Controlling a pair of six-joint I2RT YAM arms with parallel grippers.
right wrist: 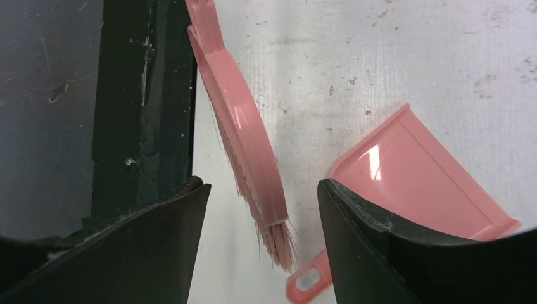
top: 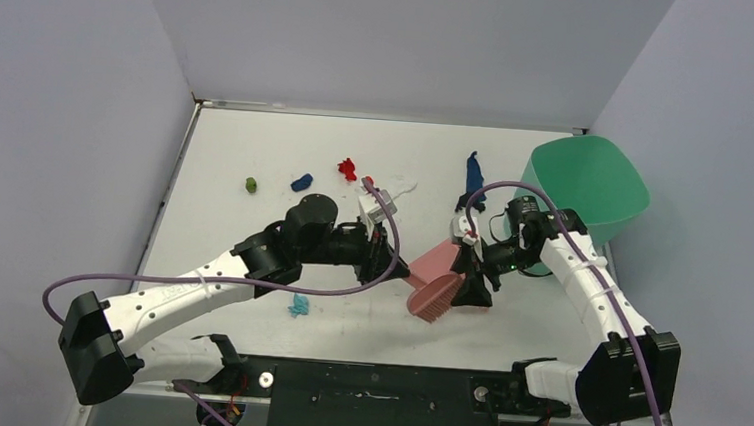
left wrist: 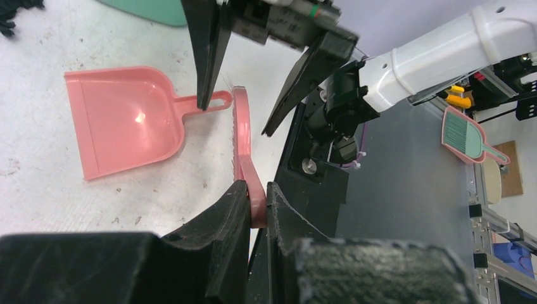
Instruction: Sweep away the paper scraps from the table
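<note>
Paper scraps point(top: 347, 169) tiny, crumpled, strongly coloured against the white, scuffed counter point(top: 258, 135); each far smaller than the pink dustpan point(top: 433, 261). Green bit point(top: 251, 185), blue bit point(top: 301, 182) and red bit point(top: 347, 169) lie in a loose row beyond the left pincer point(left wrist: 256, 190) and off to its left, well apart from it. Cyan bit point(top: 298, 306) lies on the near side, left of that pincer, just beside the left forearm. Dark blue strip point(top: 473, 173) lies beyond the right pincer point(right wrist: 263, 187), near the green bin point(top: 586, 183). It is an elongated piece: long axis near-to-far, narrow end toward the far wall. Most other bits lumpy, no clear direction. Left pincer clamped tight on the handle of the pink brush point(left wrist: 242, 126). Right pincer spread wide, jaws either side of the brush head with a gap on both sides, gripping nothing. Dustpan flat on the counter, just beside both pincers.
</note>
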